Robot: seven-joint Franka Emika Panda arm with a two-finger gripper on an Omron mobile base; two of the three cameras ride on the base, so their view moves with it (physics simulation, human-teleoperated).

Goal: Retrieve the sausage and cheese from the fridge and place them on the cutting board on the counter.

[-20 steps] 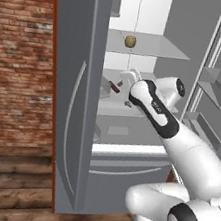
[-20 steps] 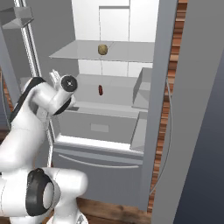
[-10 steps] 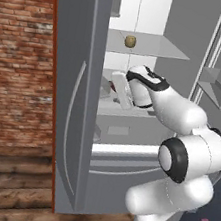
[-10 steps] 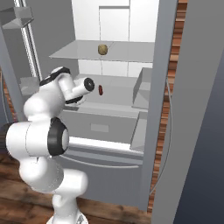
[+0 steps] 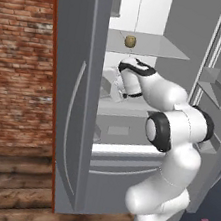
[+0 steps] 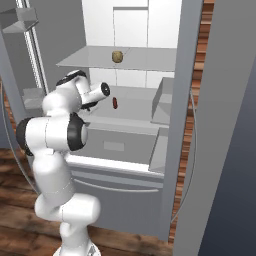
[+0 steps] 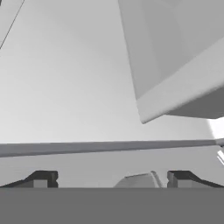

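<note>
The arm reaches into the open fridge (image 6: 220,125), its forearm bent in over the middle shelf, and the gripper (image 7: 109,178) sits low over that grey shelf with its two dark fingertips (image 7: 41,178) set far apart, nothing between them. In the hand view the tips rise at the bottom edge with a wide gap, a pale rounded shape showing between them that cannot be made out. Ahead of the gripper lies the flat grey shelf surface, crossed by a darker edge line, and up and to the right of the tips a grey bin (image 7: 175,57) juts in at an angle. In the right base view the sausage (image 6: 115,103) lies on the same shelf just beyond the end of the hand, close to it but apart, a short dark red link standing out against the grey shelf. From the left base view the hand end (image 5: 120,86) is just to the right of the edge of the open left door (image 5: 68,101), and the sausage cannot be made out there. The cheese (image 6: 117,56) rests on the glass shelf (image 6: 150,60) one level above the gripper, a small tan lump sitting alone near the middle of that shelf; it also shows in the left base view (image 5: 129,41), directly above the wrist. Below the gripper, the drawer front (image 6: 120,145) runs across the fridge.
</note>
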